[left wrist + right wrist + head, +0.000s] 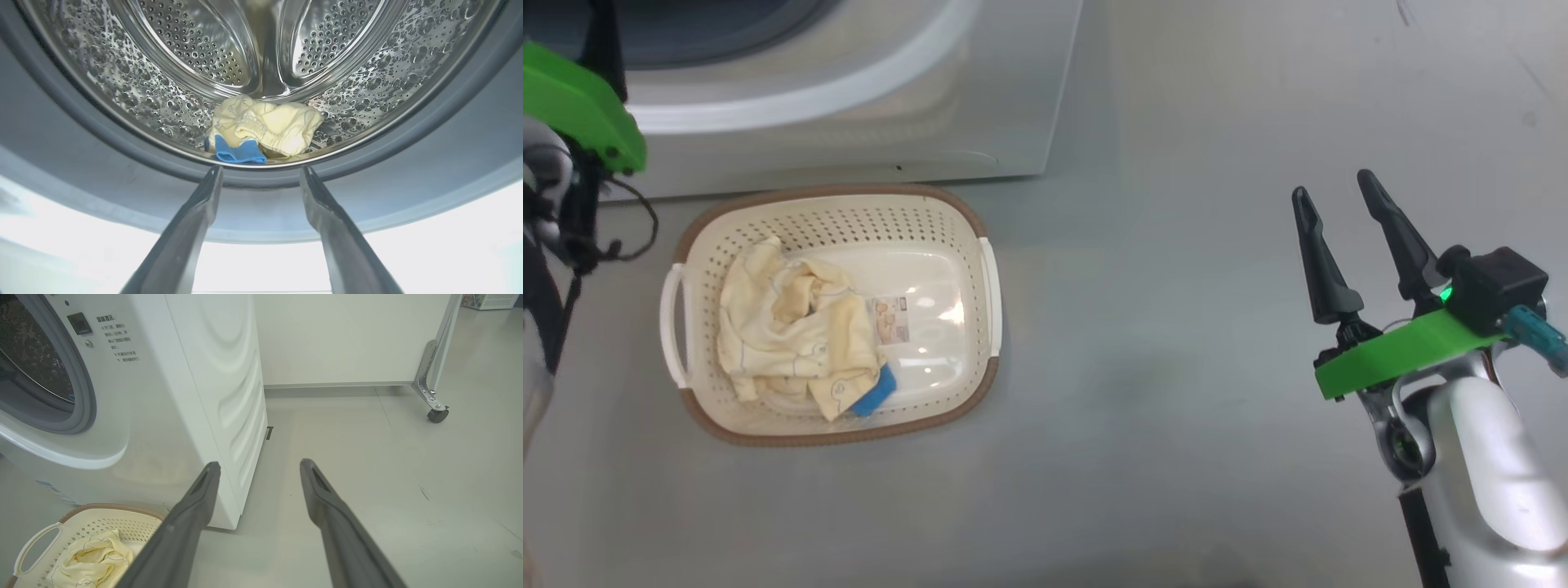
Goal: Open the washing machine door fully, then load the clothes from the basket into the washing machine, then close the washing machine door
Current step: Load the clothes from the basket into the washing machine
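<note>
1. The left gripper stood spread and empty at the drum mouth; the right gripper, likewise spread and empty, hung over the floor.
2. The basket sat just before the washing machine, well left of the right gripper; the left arm appeared nearer.
3. Count: one clothes bundle in the basket, one second bundle inside the drum.
</note>
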### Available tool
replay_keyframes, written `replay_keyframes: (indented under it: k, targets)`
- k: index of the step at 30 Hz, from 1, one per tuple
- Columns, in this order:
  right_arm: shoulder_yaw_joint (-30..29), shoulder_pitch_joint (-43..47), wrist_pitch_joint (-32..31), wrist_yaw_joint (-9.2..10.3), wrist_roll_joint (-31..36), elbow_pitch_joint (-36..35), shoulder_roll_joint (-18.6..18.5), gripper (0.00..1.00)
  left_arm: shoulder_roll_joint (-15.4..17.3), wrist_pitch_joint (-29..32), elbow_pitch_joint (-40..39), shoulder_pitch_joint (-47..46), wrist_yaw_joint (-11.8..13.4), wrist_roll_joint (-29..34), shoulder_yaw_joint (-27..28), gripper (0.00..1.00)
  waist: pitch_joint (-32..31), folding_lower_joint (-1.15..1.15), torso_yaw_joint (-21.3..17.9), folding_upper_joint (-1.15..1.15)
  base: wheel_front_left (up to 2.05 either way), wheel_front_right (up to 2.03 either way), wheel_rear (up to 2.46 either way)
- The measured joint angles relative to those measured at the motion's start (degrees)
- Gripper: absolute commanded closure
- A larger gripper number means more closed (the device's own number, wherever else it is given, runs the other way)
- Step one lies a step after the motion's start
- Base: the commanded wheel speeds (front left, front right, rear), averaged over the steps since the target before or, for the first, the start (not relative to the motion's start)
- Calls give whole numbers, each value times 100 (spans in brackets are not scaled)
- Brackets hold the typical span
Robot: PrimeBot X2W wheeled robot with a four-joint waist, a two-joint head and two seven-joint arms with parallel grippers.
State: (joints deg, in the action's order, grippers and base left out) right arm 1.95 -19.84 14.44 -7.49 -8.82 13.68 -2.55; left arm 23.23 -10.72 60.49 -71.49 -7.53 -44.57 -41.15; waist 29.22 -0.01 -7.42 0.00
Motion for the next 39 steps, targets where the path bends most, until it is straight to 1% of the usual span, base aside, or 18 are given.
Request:
replay_keyframes:
  k: [2,9,14,17,24,30,34,39]
  targets:
    - [-68,158,0,0,49,37,0,0,2,-112,-209,492,0,-245,-100,0,-293,0,167,0,0,0,0]
    - [-203,488,0,0,183,92,0,0,3,-293,-677,1447,0,-613,-248,0,-969,0,522,0,0,0,0]
    - [-267,739,0,0,234,153,0,0,10,-346,-937,2080,1,-634,-257,0,-1410,0,746,0,0,0,0]
    - [-293,834,0,0,234,158,0,0,13,-346,-1141,2335,59,-553,-144,0,-1571,0,826,0,0,0,0]
    - [-303,1138,0,0,234,180,0,0,12,-347,-2190,3407,422,-100,499,0,-2054,0,1039,0,0,0,0]
    - [-286,1262,0,0,200,177,0,0,-14,-347,-3130,4434,700,264,1131,0,-2299,0,1080,0,0,0,0]
    - [-296,1316,0,0,174,141,0,0,-152,-348,-3679,4952,762,616,1490,0,-2420,0,1089,0,0,0,0]
    - [-288,1513,0,0,138,140,0,0,-350,-348,-3984,5490,806,1044,1842,0,-2545,0,1073,0,0,0,0]
